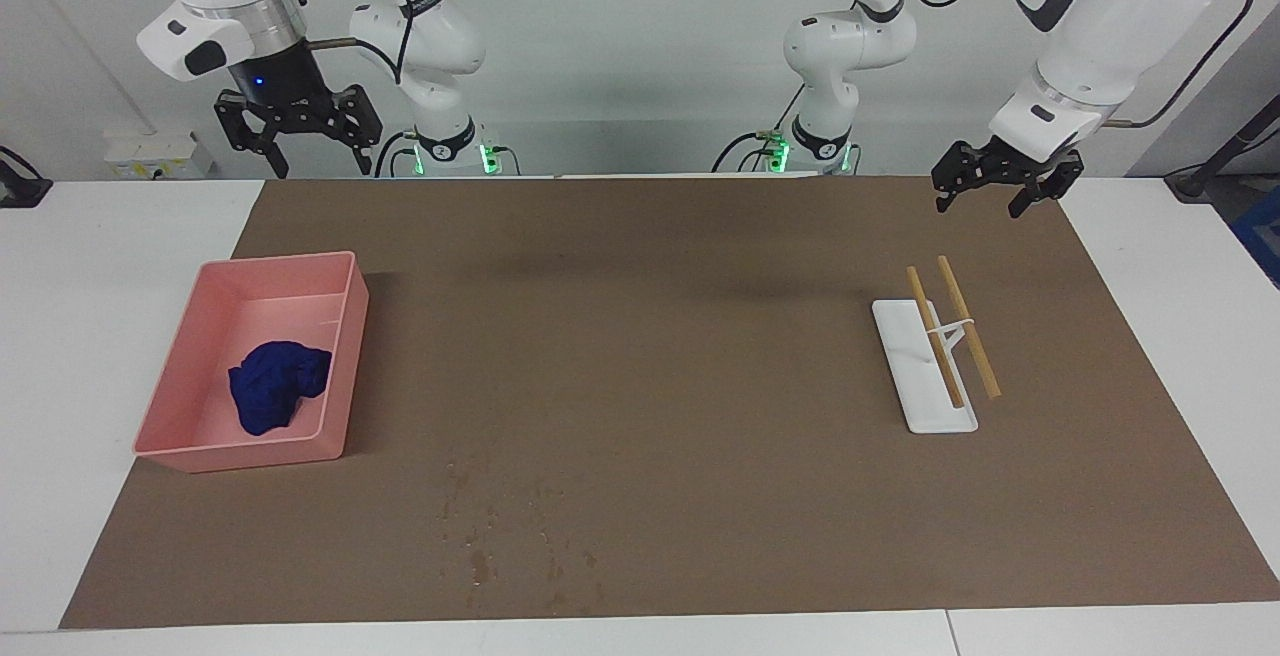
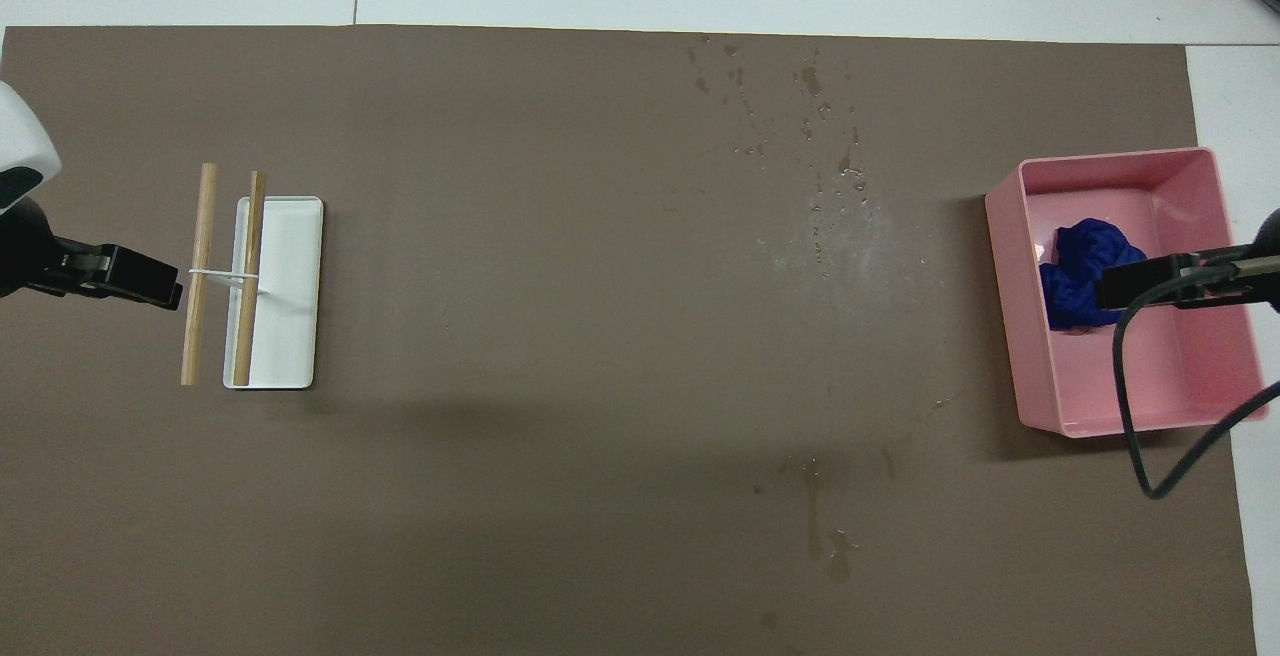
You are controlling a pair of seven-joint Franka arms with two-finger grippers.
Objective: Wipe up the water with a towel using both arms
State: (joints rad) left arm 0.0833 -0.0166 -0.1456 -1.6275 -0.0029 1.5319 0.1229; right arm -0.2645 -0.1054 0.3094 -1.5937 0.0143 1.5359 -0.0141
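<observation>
i'm seeing the right end effector (image 1: 298, 144) hanging in the air at the right arm's end of the brown mat (image 1: 660, 336), fingers spread, nothing in them. in the overhead view its tip (image 2: 1150, 284) is covering part of the towel, but the facing view is showing it high above, not touching.

the towel (image 1: 275, 384) is sitting as a crumpled navy lump inside the pink tray (image 1: 345, 356), at the right arm's end of the tabletop. in the facing view that's about 9 o'clock from mat centre.

the water (image 1: 500, 536) is lying as scattered droplets and dark specks on the mat, around 7 o'clock from centre in the facing view, farther from the robots than the tray. in the overhead view i'm also seeing a smaller streak of it (image 2: 815, 521) nearer to the robots.

the left end effector (image 1: 1003, 181) is waiting in the air over the mat at the left arm's end, fingers spread, empty.

a white plate (image 1: 915, 376) is sitting at roughly 3 o'clock in the facing view, with two wooden sticks (image 1: 950, 336) held up above it by a white bracket.
</observation>
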